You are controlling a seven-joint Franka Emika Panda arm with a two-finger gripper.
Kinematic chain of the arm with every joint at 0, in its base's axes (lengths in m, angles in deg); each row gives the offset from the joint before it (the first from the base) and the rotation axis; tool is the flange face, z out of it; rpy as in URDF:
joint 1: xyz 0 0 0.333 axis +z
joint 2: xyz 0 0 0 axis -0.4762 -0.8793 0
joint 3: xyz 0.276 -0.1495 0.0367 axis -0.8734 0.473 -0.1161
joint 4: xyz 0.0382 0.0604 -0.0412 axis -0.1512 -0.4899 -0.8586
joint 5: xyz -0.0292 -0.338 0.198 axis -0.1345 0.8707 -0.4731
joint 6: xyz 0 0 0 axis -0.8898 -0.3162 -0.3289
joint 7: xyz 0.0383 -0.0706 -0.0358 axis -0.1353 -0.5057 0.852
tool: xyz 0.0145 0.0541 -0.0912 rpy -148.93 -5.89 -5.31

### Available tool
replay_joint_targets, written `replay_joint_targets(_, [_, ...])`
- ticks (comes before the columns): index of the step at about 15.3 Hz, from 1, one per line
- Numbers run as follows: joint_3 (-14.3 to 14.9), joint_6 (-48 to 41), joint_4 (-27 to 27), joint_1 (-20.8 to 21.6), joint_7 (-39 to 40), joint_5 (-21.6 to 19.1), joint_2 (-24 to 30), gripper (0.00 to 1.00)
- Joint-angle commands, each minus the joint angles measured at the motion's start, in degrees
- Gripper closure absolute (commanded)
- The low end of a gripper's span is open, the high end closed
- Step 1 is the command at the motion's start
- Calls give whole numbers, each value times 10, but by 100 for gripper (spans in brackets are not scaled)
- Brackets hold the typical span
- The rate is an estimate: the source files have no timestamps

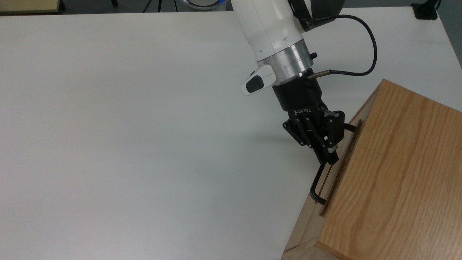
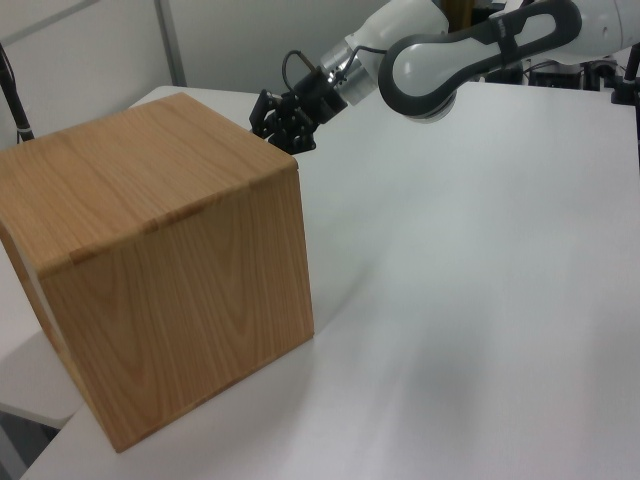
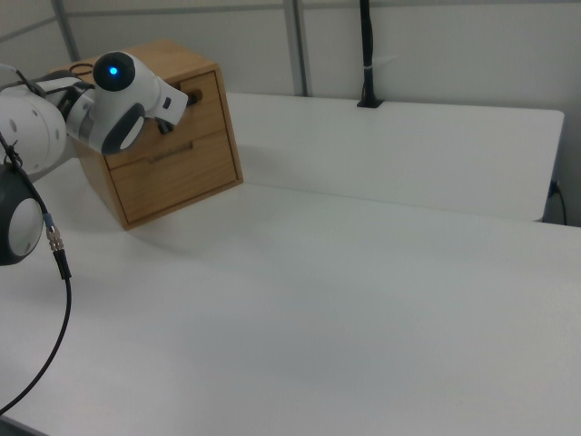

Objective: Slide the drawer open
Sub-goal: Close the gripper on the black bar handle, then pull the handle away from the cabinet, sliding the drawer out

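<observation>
In the top view, the drawer [image 1: 342,167] shows as a thin wooden front edge at the upper face of the oak cabinet [image 1: 397,173]. Its long black bar handle [image 1: 319,182] runs along that face. My gripper [image 1: 330,157] has its fingers shut on the handle's upper half. In the left view the gripper [image 2: 282,124] is pressed in behind the cabinet's [image 2: 170,270] far top corner, and the drawer is hidden. In the right view the arm's white wrist [image 3: 123,100] covers most of the upper drawer front [image 3: 207,107].
The cabinet stands on a white table [image 1: 126,126] at the top view's lower right corner. A second drawer front [image 3: 177,177] sits below the upper one. A black cable [image 1: 371,54] loops from the wrist. A black post [image 3: 367,54] stands at the table's far edge.
</observation>
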Motion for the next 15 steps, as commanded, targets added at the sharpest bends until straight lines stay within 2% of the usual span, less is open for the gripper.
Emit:
replay_joint_targets(1, [1, 5, 7, 0, -3, -1, -3, 84])
replay_joint_targets(8, [0, 2, -72, -27, -3, 0, 62, 84])
replay_joint_targets(15, [0, -1, -186, -64, -4, -3, 150, 84])
